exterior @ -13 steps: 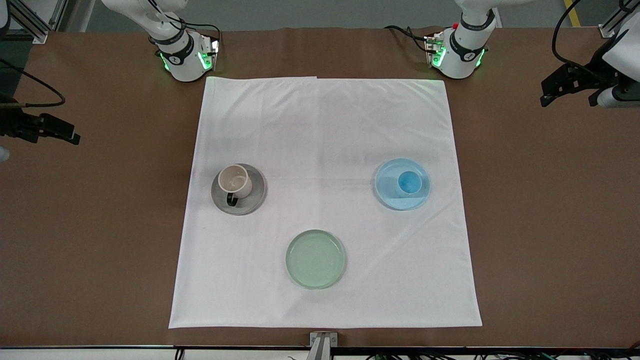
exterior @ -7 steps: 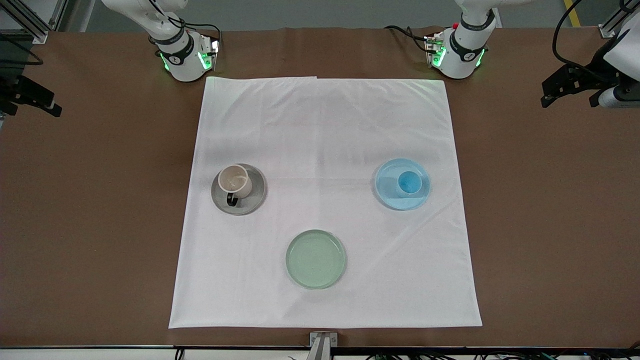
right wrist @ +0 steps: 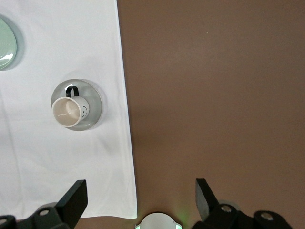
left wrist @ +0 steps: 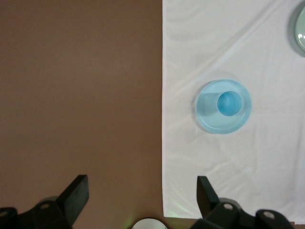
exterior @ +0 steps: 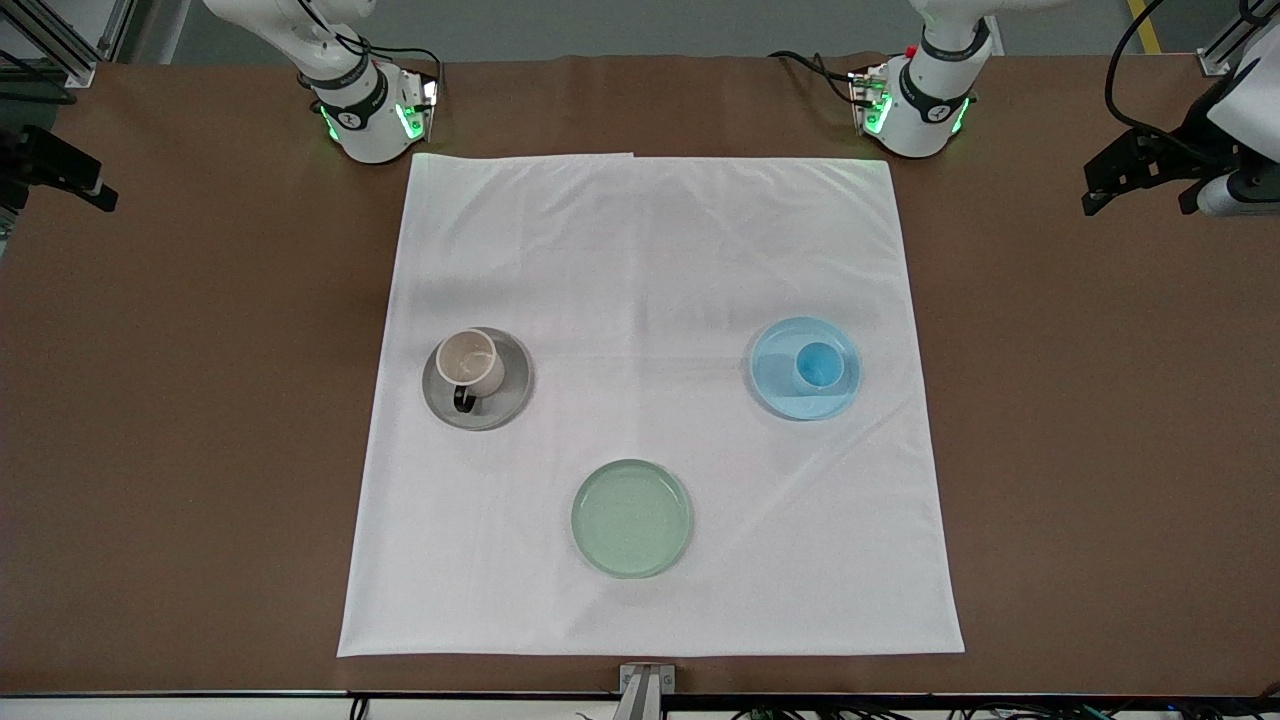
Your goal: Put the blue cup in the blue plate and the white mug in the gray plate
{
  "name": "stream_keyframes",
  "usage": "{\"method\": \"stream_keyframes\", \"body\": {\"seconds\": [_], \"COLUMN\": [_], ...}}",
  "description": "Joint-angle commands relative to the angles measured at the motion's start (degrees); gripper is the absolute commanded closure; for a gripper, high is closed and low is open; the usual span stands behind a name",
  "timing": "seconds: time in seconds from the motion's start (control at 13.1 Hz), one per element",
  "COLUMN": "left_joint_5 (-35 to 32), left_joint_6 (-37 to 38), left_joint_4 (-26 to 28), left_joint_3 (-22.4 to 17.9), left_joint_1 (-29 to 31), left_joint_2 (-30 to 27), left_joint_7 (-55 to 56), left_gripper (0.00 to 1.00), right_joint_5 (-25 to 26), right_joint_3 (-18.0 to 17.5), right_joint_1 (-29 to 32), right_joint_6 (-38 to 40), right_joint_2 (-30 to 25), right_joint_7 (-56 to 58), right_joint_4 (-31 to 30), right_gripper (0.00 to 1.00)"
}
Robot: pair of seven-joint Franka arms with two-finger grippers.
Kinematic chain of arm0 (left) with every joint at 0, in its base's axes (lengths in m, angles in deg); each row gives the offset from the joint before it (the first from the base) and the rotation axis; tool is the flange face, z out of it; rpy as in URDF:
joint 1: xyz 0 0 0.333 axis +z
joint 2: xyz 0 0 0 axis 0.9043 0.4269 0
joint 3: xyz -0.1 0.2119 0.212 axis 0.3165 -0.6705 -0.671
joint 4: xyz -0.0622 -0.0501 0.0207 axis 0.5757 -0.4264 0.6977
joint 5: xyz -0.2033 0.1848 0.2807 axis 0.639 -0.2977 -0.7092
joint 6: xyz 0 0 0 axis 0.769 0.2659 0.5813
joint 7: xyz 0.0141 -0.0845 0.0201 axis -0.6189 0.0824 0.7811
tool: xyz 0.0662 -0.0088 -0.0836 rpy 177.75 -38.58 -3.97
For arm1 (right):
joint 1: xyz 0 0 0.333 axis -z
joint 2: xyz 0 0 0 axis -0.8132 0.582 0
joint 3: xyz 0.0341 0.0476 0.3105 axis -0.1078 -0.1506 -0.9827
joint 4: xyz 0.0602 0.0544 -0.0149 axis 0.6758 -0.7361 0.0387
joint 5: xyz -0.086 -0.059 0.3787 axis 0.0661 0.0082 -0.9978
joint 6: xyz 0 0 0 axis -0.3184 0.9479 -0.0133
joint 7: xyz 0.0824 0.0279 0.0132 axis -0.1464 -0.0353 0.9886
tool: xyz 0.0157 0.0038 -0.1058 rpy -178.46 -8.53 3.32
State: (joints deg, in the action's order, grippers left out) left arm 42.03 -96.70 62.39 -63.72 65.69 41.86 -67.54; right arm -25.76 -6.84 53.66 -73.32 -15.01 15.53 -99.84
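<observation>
Well apart from both hands, each vessel sits in its plate: blue cup [exterior: 817, 365] in blue plate [exterior: 772, 385], white mug [exterior: 470, 362] in gray plate [exterior: 513, 397]. Left hand [left wrist: 142, 191] and right hand [right wrist: 141, 191] hang wide and empty over bare tabletop [exterior: 1100, 450]. Judgement: no move remains.

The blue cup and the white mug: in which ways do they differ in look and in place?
The blue cup is light blue with no handle; the white mug is off-white with a black loop handle. The cup is smaller than the mug. The cup stands on the blue plate, toward the left arm's end; the mug stands on the gray plate, toward the right arm's end. Both stand upright, mouths up, free of any gripper.
</observation>
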Motion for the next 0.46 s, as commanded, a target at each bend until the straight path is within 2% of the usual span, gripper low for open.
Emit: {"method": "stream_keyframes", "body": {"seconds": [0.0,0.38], "left_joint_5": [0.76,0.41], "left_joint_6": [-0.58,-0.14], "left_joint_4": [0.30,0.13], "left_joint_3": [-0.34,-0.34], "left_joint_1": [0.27,0.10], "left_joint_2": [-0.86,-0.86], "left_joint_7": [-1.06,-0.89], "left_gripper": [0.00,0.00], "right_joint_5": [0.76,2.70], "right_joint_3": [-0.22,-0.22], "right_joint_1": [0.14,0.22], "right_joint_6": [-0.19,-0.28], "right_joint_2": [-0.41,-0.41], "right_joint_7": [2.11,4.41], "right_joint_4": [-0.38,-0.38], "right_gripper": [0.00,0.00]}}
